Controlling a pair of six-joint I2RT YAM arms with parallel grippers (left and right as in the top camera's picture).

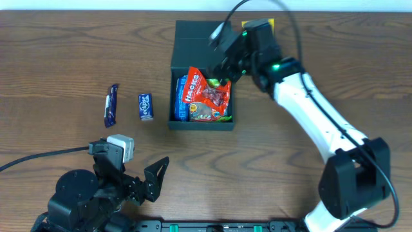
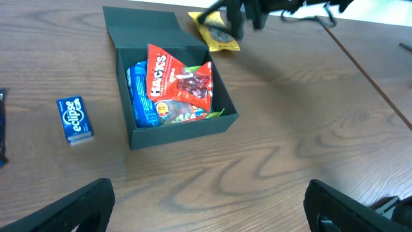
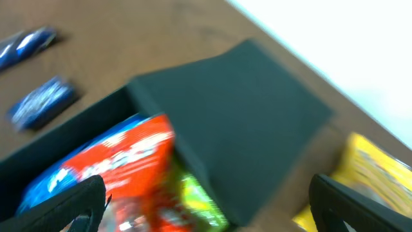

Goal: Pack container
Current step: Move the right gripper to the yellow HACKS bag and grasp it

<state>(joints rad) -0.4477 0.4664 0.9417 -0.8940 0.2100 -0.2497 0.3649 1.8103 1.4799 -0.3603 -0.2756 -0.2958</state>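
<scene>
Mid-table, the container (image 1: 193, 38) sits with its flap lid open at the far side. Inside it, a red Hacks packet (image 1: 207, 93) leans on edge. A blue packet (image 1: 182, 96) stands against the container's left wall, and a bit of green wrapper shows under the red one.

Right gripper (image 3: 206, 200) hovers over the container's far right corner, claw released, fingers wide, nothing between them. Yellow packet (image 3: 380, 174) lies just beyond that corner.

Eclipse gum box (image 1: 146, 106) lies left of the container, with a dark blue bar (image 1: 111, 105) farther left.

Left gripper (image 2: 209, 209) is well back from the container's near side, claw released and empty.
</scene>
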